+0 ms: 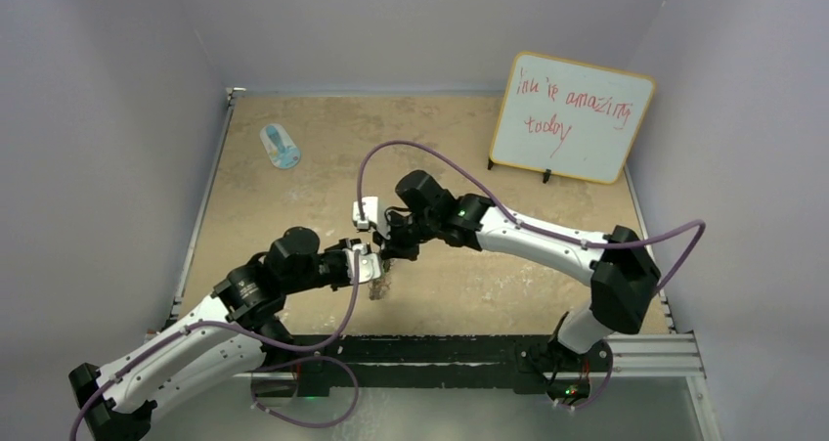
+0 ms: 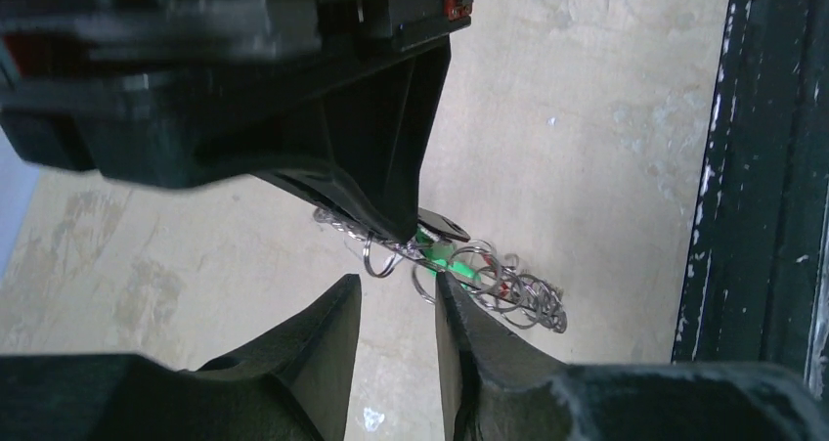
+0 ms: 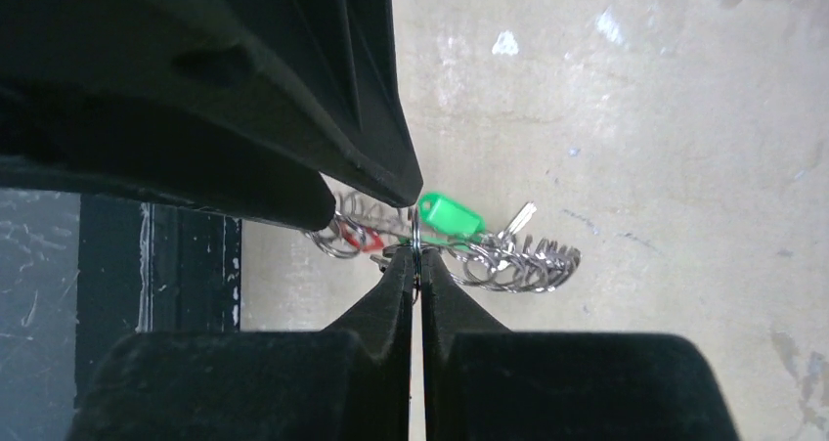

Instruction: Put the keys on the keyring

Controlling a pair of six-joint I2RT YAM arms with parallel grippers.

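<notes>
From above, the left gripper (image 1: 374, 268) and the right gripper (image 1: 391, 249) meet tip to tip over the tan table (image 1: 293, 216), the keyring (image 1: 382, 286) showing as a small dull cluster just under and in front of the left fingertips; a blue-and-white oval object (image 1: 281, 148) lies well apart beyond the left gripper, and a whiteboard (image 1: 572, 118) stands well behind the right one; neither gripper's state can be read from this height. In the left wrist view, the left fingers stand apart with a plain gap and nothing pinched between them; the keyring's silver wire loops trail off just ahead of the tips and to one side, a green tag (image 2: 442, 256) and a red tag (image 2: 442, 225) among them; the right gripper reaches in from above, its tip touching the near end of the loops; a black rail (image 2: 763, 167) runs along the far side. In the right wrist view, the right fingers are pressed together on a thin wire loop (image 3: 417, 248) directly at their tips; the green tag sits just beyond that loop, a silver key (image 3: 519, 218) next to it, a red tag (image 3: 360, 239) on the other side beneath the left gripper's fingers; whether the keyring rests on the table or hangs clear of it I cannot tell.
</notes>
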